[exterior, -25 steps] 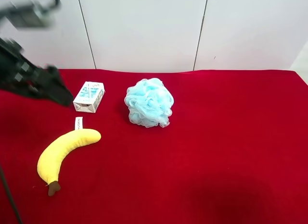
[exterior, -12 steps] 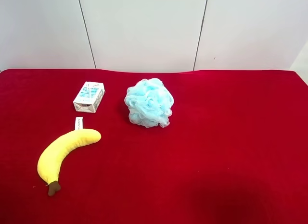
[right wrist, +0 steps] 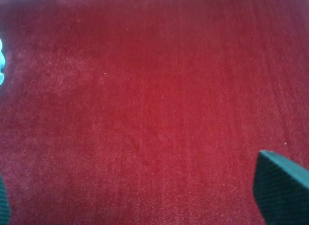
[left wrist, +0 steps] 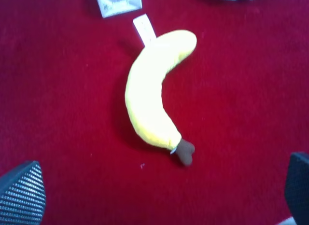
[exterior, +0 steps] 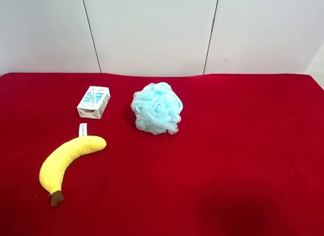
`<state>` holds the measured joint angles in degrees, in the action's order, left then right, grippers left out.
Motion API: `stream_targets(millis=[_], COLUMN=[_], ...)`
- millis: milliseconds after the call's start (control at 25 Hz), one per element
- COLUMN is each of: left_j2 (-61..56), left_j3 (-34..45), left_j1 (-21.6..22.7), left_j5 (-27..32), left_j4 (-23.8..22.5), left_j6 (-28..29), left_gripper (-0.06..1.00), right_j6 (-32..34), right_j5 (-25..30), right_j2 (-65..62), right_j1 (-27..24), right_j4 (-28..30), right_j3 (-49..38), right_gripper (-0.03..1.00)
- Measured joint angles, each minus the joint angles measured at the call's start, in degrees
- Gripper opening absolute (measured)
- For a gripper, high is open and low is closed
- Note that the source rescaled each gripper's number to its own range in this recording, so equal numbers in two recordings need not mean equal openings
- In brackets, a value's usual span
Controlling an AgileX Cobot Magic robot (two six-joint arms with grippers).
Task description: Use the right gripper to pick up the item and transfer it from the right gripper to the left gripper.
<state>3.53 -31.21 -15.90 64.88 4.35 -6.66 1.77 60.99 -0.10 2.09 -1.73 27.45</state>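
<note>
The yellow plush banana [exterior: 68, 157] lies on the red cloth at the front left of the exterior high view, brown stem toward the front, white tag at its far end. No arm shows in that view. In the left wrist view the banana [left wrist: 154, 90] lies ahead of my left gripper [left wrist: 159, 191], which is open and empty, with a fingertip at each lower corner. My right gripper [right wrist: 140, 198] is open and empty over bare red cloth, away from the banana.
A white-and-blue carton [exterior: 94, 102] lies just behind the banana and also shows in the left wrist view [left wrist: 118, 3]. A light-blue mesh puff [exterior: 157, 108] sits mid-table; a sliver of it [right wrist: 1, 65] shows in the right wrist view. White wall panels stand behind the table.
The black arm at the exterior high view's left, seen one second ago above the carton, has gone out of that view. The banana, carton and puff have not moved.
</note>
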Motion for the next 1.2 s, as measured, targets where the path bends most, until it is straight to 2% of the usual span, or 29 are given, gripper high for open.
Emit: stream_targets(millis=[120,280,640,760,1000,1200], left_j2=[-1.0,-0.5,-0.5,-0.5,-2.7,-3.8], left_j3=[1.5,1.9,1.9,1.9,1.9,1.9], left_j1=[0.0,0.0,0.2,3.4,13.9,15.3], left_j5=[-3.2,-3.5,-3.5,-3.5,-3.7,-3.7], left_j4=[-0.1,-1.4,-1.6,-1.6,-1.6,-1.6], left_j6=[1.3,3.4,3.8,3.8,3.8,3.9], left_gripper=[1.0,1.0,1.0,1.0,1.0,1.0], right_j6=[0.0,0.0,0.0,0.0,0.0,0.0], right_j5=[0.0,0.0,0.0,0.0,0.0,0.0], right_j2=[0.0,0.0,0.0,0.0,0.0,0.0], right_j1=[0.0,0.0,0.0,0.0,-0.2,-2.9], right_j4=[0.0,0.0,0.0,0.0,0.0,0.0], right_j3=[0.0,0.0,0.0,0.0,0.0,0.0], right_gripper=[1.0,1.0,1.0,1.0,1.0,1.0])
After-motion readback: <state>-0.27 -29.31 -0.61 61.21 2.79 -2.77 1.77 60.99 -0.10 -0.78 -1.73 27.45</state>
